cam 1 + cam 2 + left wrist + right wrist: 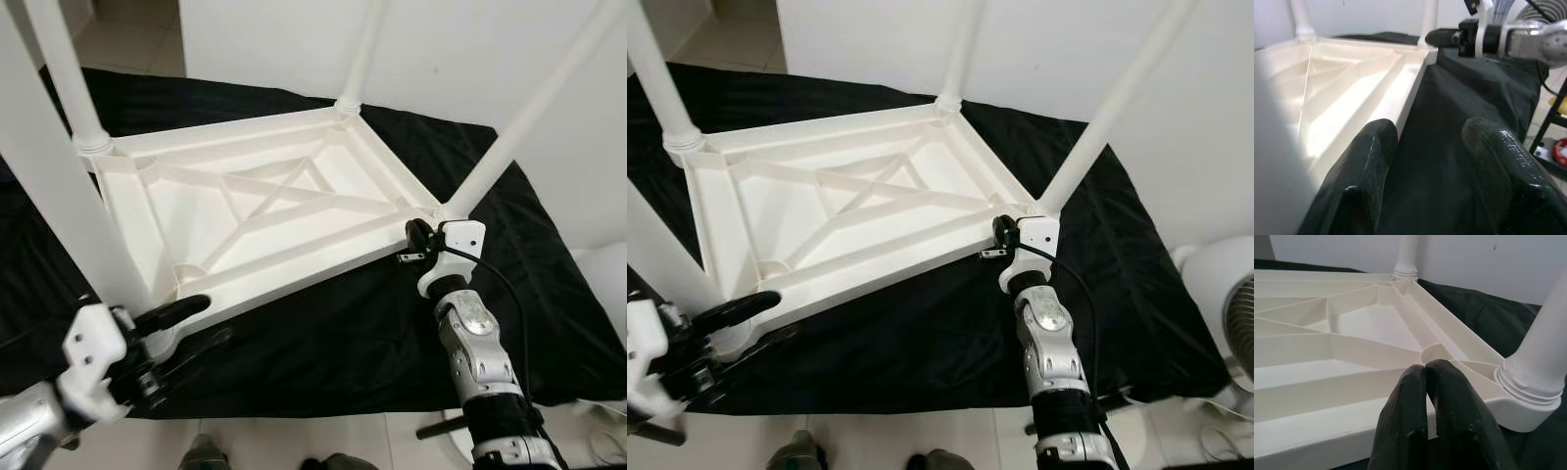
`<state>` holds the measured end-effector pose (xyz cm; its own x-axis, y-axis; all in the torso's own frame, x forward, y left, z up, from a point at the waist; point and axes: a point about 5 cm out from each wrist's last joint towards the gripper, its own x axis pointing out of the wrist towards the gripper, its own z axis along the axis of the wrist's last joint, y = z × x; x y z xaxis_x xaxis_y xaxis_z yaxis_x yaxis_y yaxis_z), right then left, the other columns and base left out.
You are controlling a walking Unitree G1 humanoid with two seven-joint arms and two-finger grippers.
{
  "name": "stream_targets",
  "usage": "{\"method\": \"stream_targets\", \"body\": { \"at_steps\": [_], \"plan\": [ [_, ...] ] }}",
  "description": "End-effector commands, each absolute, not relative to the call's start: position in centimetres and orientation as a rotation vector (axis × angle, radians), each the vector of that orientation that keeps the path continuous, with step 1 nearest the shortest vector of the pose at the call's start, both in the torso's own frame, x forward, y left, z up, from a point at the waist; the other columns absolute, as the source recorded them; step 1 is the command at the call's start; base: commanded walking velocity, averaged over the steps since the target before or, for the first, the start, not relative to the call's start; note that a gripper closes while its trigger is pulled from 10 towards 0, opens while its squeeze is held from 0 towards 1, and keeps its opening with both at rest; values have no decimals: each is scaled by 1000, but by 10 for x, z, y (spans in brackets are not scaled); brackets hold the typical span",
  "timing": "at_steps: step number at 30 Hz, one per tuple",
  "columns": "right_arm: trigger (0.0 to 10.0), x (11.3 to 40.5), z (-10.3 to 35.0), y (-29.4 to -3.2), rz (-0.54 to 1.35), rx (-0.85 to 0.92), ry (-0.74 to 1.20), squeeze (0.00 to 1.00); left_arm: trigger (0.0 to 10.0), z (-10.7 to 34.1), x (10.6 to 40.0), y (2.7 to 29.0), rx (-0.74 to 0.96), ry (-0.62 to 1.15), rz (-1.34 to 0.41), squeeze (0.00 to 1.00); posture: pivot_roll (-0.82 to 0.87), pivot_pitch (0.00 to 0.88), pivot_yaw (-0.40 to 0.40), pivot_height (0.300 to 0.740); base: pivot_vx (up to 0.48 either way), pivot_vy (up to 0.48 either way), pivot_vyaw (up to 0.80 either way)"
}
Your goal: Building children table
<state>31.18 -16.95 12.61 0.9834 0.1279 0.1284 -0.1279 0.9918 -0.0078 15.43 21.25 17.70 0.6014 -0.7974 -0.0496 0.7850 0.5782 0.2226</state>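
I am moving my grippers by the tabletop's near rim: left gripper [191, 328] apart at one corner; right gripper [1432, 396] together by the other; best to lift evenly.

Table [265, 211]: plain white plastic throughout, underside ribs and legs [61, 59] included, no pattern. Cloth [343, 343] beneath it: solid black. Floor [294, 441]: pale tile. Wall [441, 49]: white. Left gripper [186, 328]: glossy black fingers [1364, 166] on a white mount. Right gripper [1430, 382]: black fingers, white mount, silver arm [480, 352] with a black cable.
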Motion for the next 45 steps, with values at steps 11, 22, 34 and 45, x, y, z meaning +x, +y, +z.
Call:
{"method": "stream_targets", "body": {
  "at_steps": [11, 22, 34, 45],
  "plan": [
    [10000, 321, 121, -169, 151, 1, -125, 0, 10000, 201, 147, 260, 356, -15, -839, 0, 312, 78, -180, 740, 0, 0, 0],
    [10000, 318, 113, -167, 145, 13, -117, 0, 10000, 187, 132, 314, 338, 132, -668, 0, 327, 91, -163, 740, 0, 0, 0],
    [10000, 314, 107, -170, 118, 24, -112, 0, 10000, 181, 166, 372, 425, 98, -249, 0, 323, 83, -155, 740, 0, 0, 0],
    [10000, 301, 94, -166, 64, 31, -88, 0, 10000, 193, 242, 366, 405, -38, -165, 0, 268, 60, -138, 740, 0, 0, 0]
  ]
}}
